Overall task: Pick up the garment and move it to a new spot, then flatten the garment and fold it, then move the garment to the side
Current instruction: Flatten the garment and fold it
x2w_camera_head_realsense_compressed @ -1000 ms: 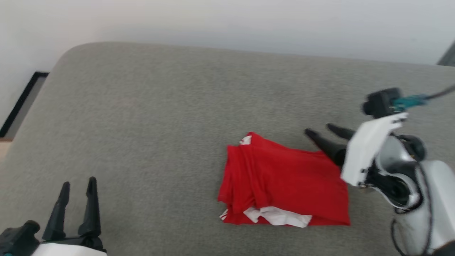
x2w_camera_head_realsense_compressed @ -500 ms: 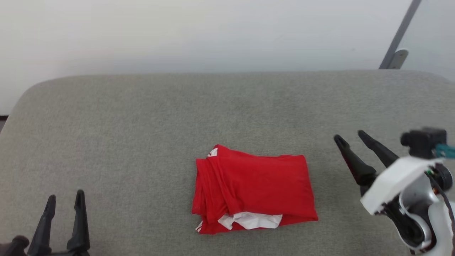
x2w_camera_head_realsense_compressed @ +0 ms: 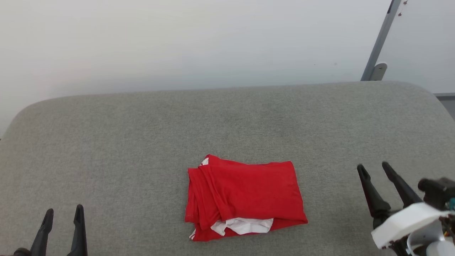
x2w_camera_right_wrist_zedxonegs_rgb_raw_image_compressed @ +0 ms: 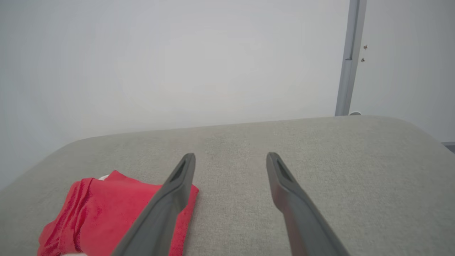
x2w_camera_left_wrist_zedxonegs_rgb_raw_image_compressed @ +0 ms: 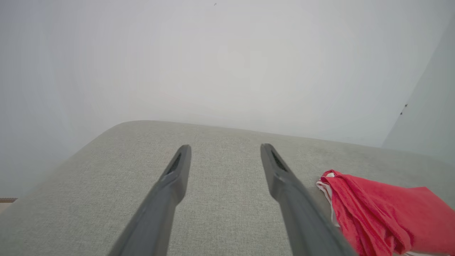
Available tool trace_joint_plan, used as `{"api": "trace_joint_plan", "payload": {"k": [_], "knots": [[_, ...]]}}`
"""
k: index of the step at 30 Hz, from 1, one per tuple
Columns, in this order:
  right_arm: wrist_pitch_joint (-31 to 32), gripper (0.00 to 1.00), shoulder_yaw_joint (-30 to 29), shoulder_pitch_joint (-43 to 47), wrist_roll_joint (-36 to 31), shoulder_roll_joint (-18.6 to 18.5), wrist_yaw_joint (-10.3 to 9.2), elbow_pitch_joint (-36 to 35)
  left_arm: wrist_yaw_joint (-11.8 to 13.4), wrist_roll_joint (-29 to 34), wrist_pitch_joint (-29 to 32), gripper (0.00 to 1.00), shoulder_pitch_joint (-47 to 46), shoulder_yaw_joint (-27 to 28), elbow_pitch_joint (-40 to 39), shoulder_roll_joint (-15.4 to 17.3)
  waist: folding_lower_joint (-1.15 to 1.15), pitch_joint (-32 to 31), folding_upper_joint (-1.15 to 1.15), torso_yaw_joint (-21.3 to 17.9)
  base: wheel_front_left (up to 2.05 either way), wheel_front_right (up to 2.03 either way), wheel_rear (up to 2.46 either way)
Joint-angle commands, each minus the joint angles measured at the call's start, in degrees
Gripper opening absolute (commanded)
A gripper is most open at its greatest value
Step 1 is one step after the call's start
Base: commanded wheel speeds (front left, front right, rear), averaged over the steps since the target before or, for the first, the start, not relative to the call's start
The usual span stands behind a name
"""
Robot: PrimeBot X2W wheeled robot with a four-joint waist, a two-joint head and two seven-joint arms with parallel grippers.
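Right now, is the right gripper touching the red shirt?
Apart. Head view shows bare grey cushion between the right gripper and the garment.

We see our right gripper (x2w_camera_right_wrist_zedxonegs_rgb_raw_image_compressed: 231,156) with its fingers spread wide over the grey padded surface (x2w_camera_right_wrist_zedxonegs_rgb_raw_image_compressed: 337,153). The garment (x2w_camera_right_wrist_zedxonegs_rgb_raw_image_compressed: 103,209) lies folded at lower left, partly behind one finger. A grey post (x2w_camera_right_wrist_zedxonegs_rgb_raw_image_compressed: 350,60) stands against the pale wall (x2w_camera_right_wrist_zedxonegs_rgb_raw_image_compressed: 177,64).

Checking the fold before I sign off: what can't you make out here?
Head view: inner layers of the garment, covered by its top red layer.
Head view: base of the left hand, cut off by the bottom edge.
Right wrist view: part of the garment, behind a finger of the right hand.
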Motion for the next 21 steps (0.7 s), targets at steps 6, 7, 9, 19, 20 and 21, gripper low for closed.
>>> {"api": "trace_joint_plan", "payload": {"k": [6, 7, 9, 19, 20, 21], "knots": [[-7.57, 1.00, 0.96, 2.46, 0.42, -0.47, 0.00, 4.51, -0.18, 1.02, -0.26, 1.00, 1.43, -0.02, 0.61, 0.47, 0.00, -1.25, 0.00, -0.44, 0.00, 0.00, 0.00], [-8.30, 1.00, 0.87, 2.77, 0.43, -0.53, 0.00, 5.15, -0.18, 1.09, -0.26, 1.00, 1.48, 0.11, 0.73, 0.42, 0.00, -1.39, 0.00, -0.47, 0.00, 0.00, 0.00], [-9.41, 1.00, 0.94, 3.05, 0.84, -0.38, 0.00, 6.20, -0.18, 1.06, -0.26, 1.00, 1.88, 0.15, 1.21, 0.23, 0.00, -1.66, 0.00, -0.54, 0.00, 0.00, 0.00], [-11.57, 1.00, 0.97, 4.43, 1.09, -0.25, 0.00, 9.03, -0.18, 0.80, -0.26, 1.00, 2.46, 0.61, 2.40, -0.46, 0.00, -2.43, 0.00, -0.81, 0.00, 0.00, 0.00], [-11.69, 1.00, 1.07, 4.46, 0.97, -0.28, 0.00, 9.14, -0.18, 0.56, -0.26, 1.00, 2.38, 0.57, 2.27, -0.65, 0.00, -2.44, 0.00, -0.83, 0.00, 0.00, 0.00], [-11.78, 1.00, 1.07, 4.44, 1.05, -0.24, 0.00, 9.20, -0.18, 0.40, -0.26, 1.00, 2.28, 0.57, 2.17, -0.79, 0.00, -2.45, 0.00, -0.84, 0.00, 0.00, 0.00]]}}
